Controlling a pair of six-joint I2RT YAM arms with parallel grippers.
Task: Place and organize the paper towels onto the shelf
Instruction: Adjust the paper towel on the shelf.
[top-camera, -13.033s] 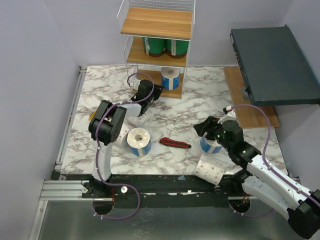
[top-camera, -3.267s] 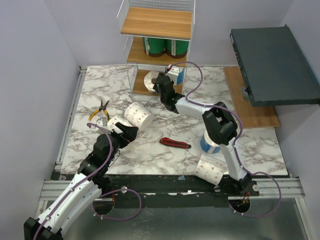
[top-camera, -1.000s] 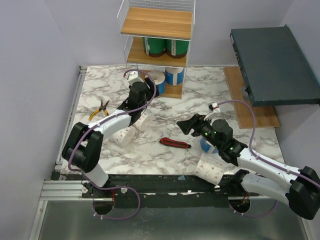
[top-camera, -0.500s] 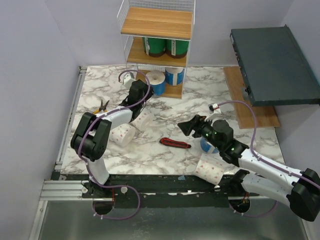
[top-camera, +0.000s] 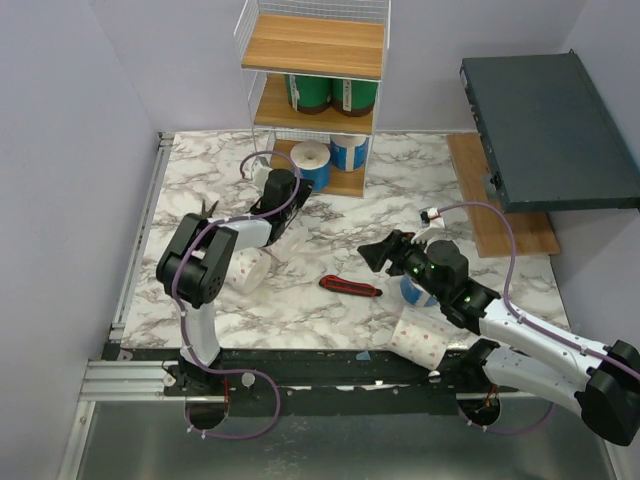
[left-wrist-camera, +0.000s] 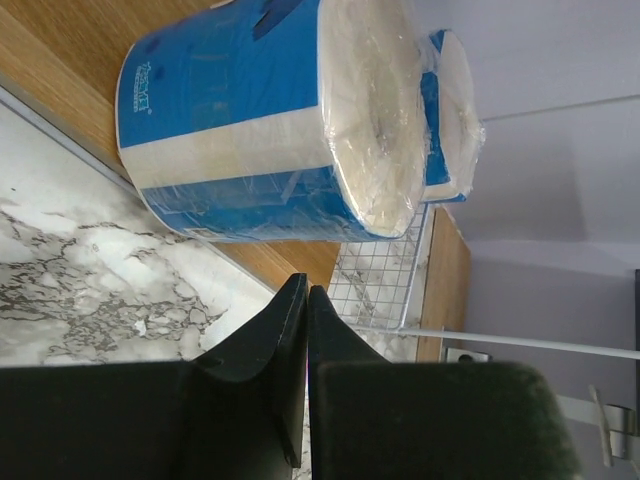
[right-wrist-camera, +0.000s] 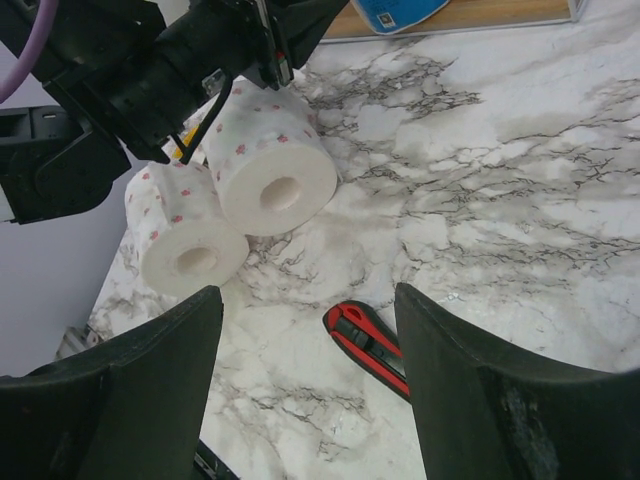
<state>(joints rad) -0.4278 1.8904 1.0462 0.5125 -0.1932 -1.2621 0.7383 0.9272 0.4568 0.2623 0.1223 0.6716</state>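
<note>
Left gripper (left-wrist-camera: 305, 292) pinched shut, empty, just beside blue roll (left-wrist-camera: 240, 130); nudge roll low and square, deeper onto shelf (left-wrist-camera: 60, 70).

You've got a marble-print surface (top-camera: 420, 190) with a slight sheen, shelf (top-camera: 313, 45) in matt light wood on white coated wire, blue roll (left-wrist-camera: 250, 120) under glossy crinkled plastic film, dotted rolls (right-wrist-camera: 270, 165) bare matt soft paper, your jaws smooth matt black plastic.
</note>
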